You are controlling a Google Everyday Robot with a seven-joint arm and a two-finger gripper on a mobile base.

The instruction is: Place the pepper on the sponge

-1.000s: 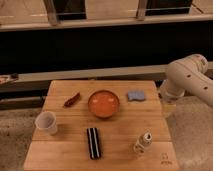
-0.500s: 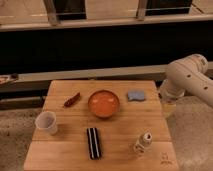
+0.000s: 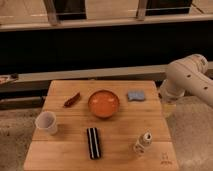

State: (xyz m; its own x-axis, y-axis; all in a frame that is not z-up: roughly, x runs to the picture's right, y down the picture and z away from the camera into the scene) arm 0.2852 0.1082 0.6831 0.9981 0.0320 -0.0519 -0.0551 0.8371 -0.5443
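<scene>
A white robot arm came into the picture from the right edge. It rose to a rounded joint above the table's far right corner, then bent downward and toward the table. Its lower end stopped just off the right edge of the wooden table, low beside the tabletop. The gripper hung at that lower end, outside the table's edge and near the sponge. It was largely hidden by the arm, and I could not tell whether it was spread or closed. It touched nothing on the table.

The pepper lay flat on the far left part of the table, well apart from the gripper and left of the orange bowl. Its long axis ran diagonally, from the near left up to the far right, with the far end pointing toward the bowl's far rim. It was small, slender, dark red and slightly curved. The near-left end looked a little thicker.

The sponge, a small light-blue pad with rounded edges, lay flat on the far right part of the table, just right of the bowl. The bowl stood between pepper and sponge.

Nearer the camera stood a white cup on the left. A black-and-white striped bar lay in the middle, pointing front to back. A small pale bottle stood on the right.
</scene>
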